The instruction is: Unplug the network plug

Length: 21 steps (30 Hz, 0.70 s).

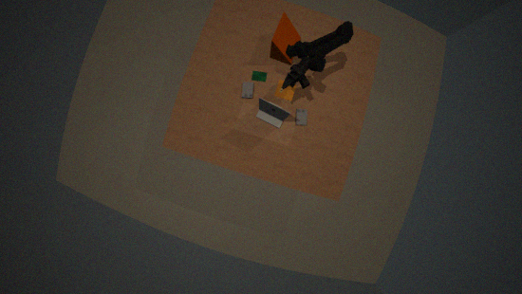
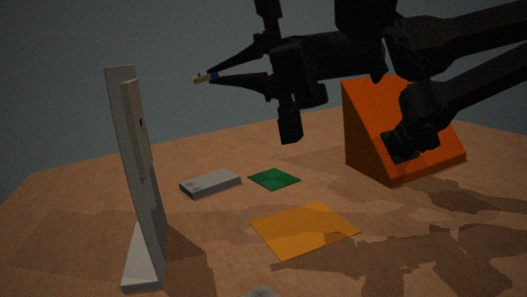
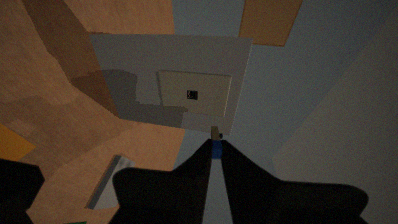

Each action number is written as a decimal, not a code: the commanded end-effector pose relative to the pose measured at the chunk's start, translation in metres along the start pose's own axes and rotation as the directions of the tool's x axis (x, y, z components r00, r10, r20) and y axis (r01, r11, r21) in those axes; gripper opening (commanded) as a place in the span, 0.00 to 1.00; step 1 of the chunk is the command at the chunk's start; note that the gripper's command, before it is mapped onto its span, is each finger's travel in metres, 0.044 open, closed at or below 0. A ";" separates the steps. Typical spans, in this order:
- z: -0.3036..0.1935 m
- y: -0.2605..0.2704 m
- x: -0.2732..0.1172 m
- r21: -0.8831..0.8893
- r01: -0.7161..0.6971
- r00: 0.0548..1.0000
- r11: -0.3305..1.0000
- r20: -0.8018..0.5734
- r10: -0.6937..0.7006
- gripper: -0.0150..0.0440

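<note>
The plug (image 2: 200, 79) (image 3: 215, 133) is a small cream piece with a blue rear part. My gripper (image 1: 284, 88) (image 2: 211, 77) (image 3: 216, 143) is shut on its blue part, high above the table. The plug is out of the socket (image 2: 141, 124) (image 3: 192, 94), whose dark opening shows in the upright grey panel (image 1: 273, 109) (image 2: 120, 73) (image 3: 120, 55). A gap separates plug and panel. The thin tab shows as a small dark bit on the plug. A flat orange-yellow square (image 1: 287, 93) (image 2: 302, 222) (image 3: 11, 142) lies on the table in front of the panel, below the gripper.
A smaller green patch (image 1: 259, 76) (image 2: 273, 180) lies beside the yellow one. Grey flat blocks (image 1: 248, 89) (image 1: 302, 117) (image 2: 211, 184) (image 3: 107, 191) lie to either side of the panel. A tall orange wedge (image 1: 285, 35) (image 2: 374, 120) stands near the arm.
</note>
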State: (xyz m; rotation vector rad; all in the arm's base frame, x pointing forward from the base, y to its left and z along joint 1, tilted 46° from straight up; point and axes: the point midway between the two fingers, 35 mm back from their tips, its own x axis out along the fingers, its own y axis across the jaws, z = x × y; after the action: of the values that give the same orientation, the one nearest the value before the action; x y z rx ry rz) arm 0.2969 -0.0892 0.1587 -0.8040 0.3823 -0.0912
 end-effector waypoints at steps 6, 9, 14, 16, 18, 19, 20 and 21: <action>-0.017 0.035 0.003 -0.158 -0.230 0.973 0.960 -0.020 0.230 0.25; -0.021 0.047 0.002 -0.201 -0.301 0.953 0.932 -0.021 0.303 0.25; -0.028 0.065 -0.003 -0.263 -0.406 0.908 0.875 -0.012 0.418 0.25; -0.030 0.072 -0.005 -0.285 -0.443 0.888 0.850 -0.005 0.461 0.25; -0.031 0.078 -0.008 -0.305 -0.476 0.865 0.825 0.005 0.501 0.25; -0.032 0.082 -0.009 -0.315 -0.492 0.854 0.812 0.010 0.521 0.25; -0.032 0.085 -0.011 -0.324 -0.506 0.842 0.799 0.016 0.540 0.25; -0.033 0.088 -0.013 -0.333 -0.520 0.829 0.786 0.023 0.558 0.25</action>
State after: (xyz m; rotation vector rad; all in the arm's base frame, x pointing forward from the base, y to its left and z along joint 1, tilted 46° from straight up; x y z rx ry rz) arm 0.2737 -0.0557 0.0866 -0.9763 0.5221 0.4776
